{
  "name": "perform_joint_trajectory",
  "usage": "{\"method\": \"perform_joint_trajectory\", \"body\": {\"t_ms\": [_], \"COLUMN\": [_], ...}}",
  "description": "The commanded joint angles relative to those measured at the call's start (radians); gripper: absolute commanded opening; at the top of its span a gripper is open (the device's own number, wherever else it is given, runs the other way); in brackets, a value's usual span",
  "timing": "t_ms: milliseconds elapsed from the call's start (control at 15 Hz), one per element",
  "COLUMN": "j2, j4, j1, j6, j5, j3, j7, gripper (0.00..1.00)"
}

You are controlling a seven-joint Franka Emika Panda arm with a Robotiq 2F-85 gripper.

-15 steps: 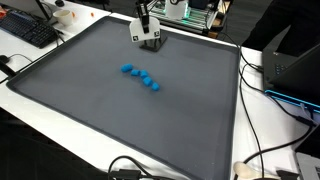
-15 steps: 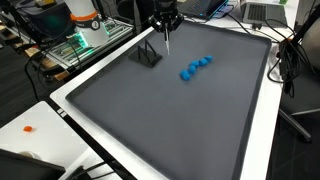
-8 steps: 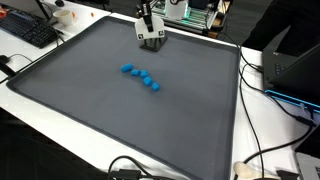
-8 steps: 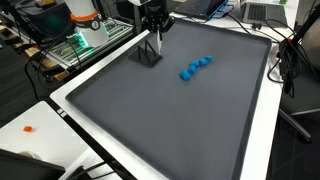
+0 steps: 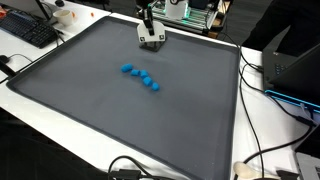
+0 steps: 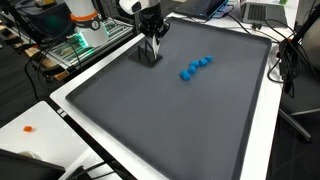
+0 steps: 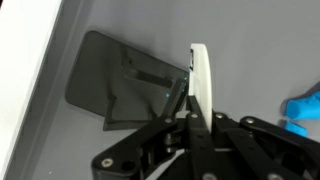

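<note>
Pretty standard lab bench vibe here. The desk [image 5: 250, 120] is white, with a big dark grey mat [image 5: 150, 130] covering most of its top. In an exterior view a black keyboard [image 5: 28, 30] sits at one corner and black cables [image 5: 262, 150] snake along the white edge. Off to the side there's a rack of electronics glowing green [image 6: 78, 45], a laptop [image 6: 262, 12] at another corner, a tiny orange bit [image 6: 29, 128] on the white rim, and grey floor [image 6: 305, 150]. Lighting is even and indoor.

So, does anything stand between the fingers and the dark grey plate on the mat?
Nothing on the mat does. The gripper, with a white strip between its fingers, hangs right over the dark grey plate; the blue pieces lie apart.
</note>
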Motion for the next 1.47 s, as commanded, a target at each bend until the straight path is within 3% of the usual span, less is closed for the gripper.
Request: {"method": "perform_joint_trajectory", "body": {"t_ms": [0, 1400], "j2": [-0.02, 0.043], "j4": [-0.054, -0.081], "j1": [-0.017, -0.032], "j6": [0.058, 0.195], "j5": [0.016, 0.046], "j3": [0.015, 0.013], "j7": [0.055, 0.211], "gripper": [0.01, 0.01]}}
